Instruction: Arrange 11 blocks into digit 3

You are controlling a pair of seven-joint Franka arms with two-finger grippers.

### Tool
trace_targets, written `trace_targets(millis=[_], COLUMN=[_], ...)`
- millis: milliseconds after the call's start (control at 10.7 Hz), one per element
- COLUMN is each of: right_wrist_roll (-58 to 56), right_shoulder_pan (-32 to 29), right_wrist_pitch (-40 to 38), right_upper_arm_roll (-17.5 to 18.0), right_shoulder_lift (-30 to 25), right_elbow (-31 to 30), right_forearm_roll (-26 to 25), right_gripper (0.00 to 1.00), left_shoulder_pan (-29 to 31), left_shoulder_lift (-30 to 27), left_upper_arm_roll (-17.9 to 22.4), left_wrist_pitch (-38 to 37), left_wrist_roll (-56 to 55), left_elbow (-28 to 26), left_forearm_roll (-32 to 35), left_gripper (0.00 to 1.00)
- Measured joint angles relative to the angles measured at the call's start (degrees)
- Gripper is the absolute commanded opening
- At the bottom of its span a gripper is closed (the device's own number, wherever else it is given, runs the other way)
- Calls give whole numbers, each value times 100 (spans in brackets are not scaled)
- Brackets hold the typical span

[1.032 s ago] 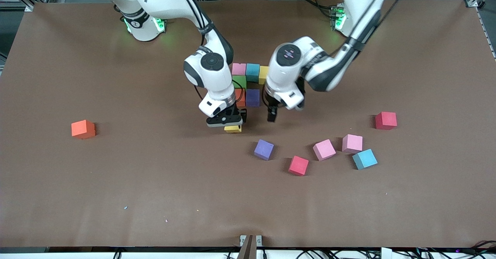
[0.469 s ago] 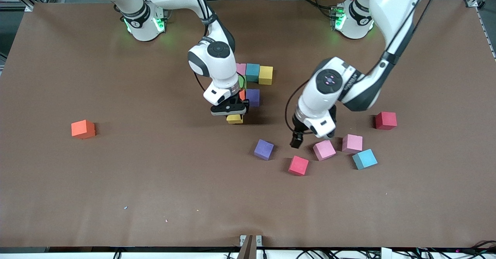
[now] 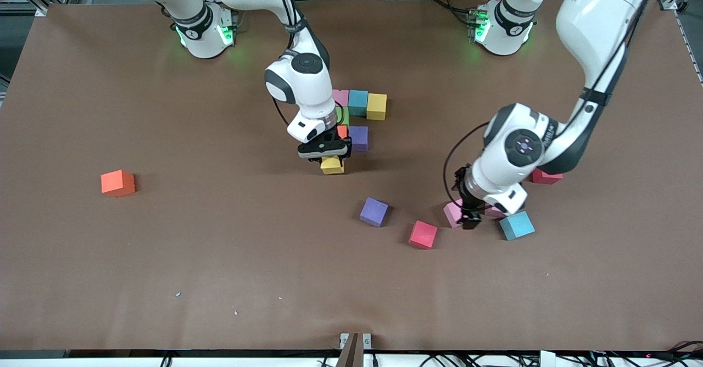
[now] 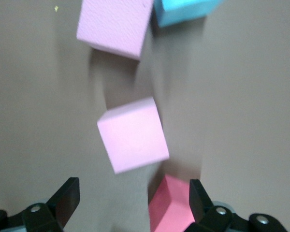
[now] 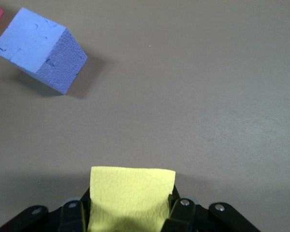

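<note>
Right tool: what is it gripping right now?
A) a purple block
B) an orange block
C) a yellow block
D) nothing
C: the right tool is shut on the yellow block, which sits between its fingers in the right wrist view, just in front of the partly built figure.

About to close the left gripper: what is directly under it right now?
The open left gripper hangs over a pink block, with a red block by one finger and a second pink block close by. In the front view the wrist covers most of one pink block and part of the other.
</note>
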Motion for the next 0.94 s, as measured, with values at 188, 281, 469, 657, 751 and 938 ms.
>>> trace_targets(millis=[188, 281, 469, 657, 751, 938], right_wrist_roll=[136, 161, 173, 174, 174, 174], right_shoulder_pan=[105, 135, 160, 168, 177, 186], right_wrist_pitch=[0, 0, 0, 4, 15, 15], right_upper_arm_roll=[-46, -54, -55, -56, -56, -57], right_shoulder_lift=[3, 7, 44, 100, 131, 142], right_elbow=[-36, -45, -50, -48, -42, 1], right_forearm_roll=[-5, -7, -9, -24, -40, -67], right_gripper=[0, 0, 0, 0, 0, 0], left_shoulder_pan=[17, 17, 17, 14, 14, 14], left_shoulder_lift=[160, 216, 309, 352, 351, 352], left_upper_arm_roll=[56, 61, 68, 85, 115, 159], left_wrist_pitch=[-1, 1, 32, 77, 88, 155], left_wrist_roll=[-258, -371, -558, -662, -716, -825], left_elbow=[-14, -50, -85, -85, -85, -83], left_forearm_roll=[0, 0, 0, 0, 0, 0], left_gripper=[100, 100, 100, 100, 100, 100])
